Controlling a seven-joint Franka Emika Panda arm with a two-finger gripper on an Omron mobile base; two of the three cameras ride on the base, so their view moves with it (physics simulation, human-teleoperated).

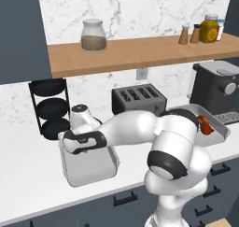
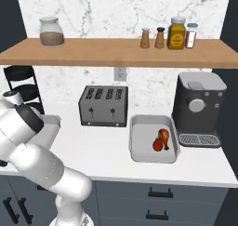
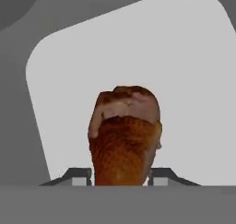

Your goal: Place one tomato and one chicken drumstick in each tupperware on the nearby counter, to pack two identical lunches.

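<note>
the claw (image 3: 120,177) is closed narrow on a reddish-brown chicken drumstick (image 3: 123,135), bulbous end down over the left shallow light-grey tray (image 1: 88,167), probably for dropping it inside. the right tray (image 2: 139,148) on the white surface (image 2: 102,150) already holds a red tomato (image 2: 157,145) touching another drumstick (image 2: 163,136).

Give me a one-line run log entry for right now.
end effector: shut on chicken drumstick | position: over left tupperware | right tupperware: already holds tomato plus second drumstick
</note>
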